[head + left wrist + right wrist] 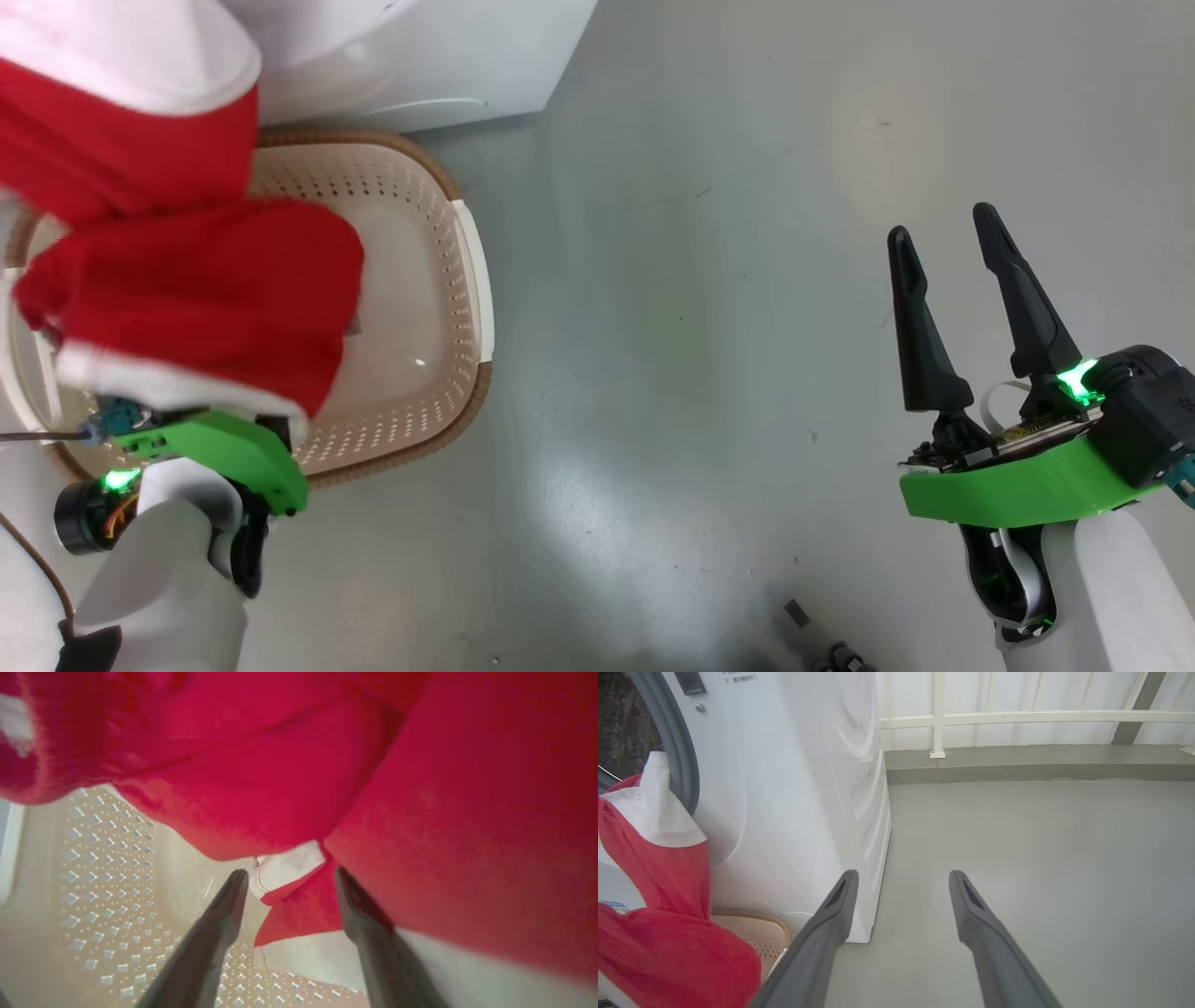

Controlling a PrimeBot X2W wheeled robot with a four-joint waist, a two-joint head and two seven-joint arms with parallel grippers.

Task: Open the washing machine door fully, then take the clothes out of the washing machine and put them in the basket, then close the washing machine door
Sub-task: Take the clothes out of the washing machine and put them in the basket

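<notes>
Red clothes hang from the washer into the basket; both grippers are spread.

The red clothes with white trim come out of the opening of the washing machine, pass over its grey gasket, and their lower part lies in the cream basket, which stands just in front of the machine. The left gripper is above the basket with its fingers apart, and cloth lies against one finger. The right gripper is wide open above the grey floor, well apart from the basket.
</notes>
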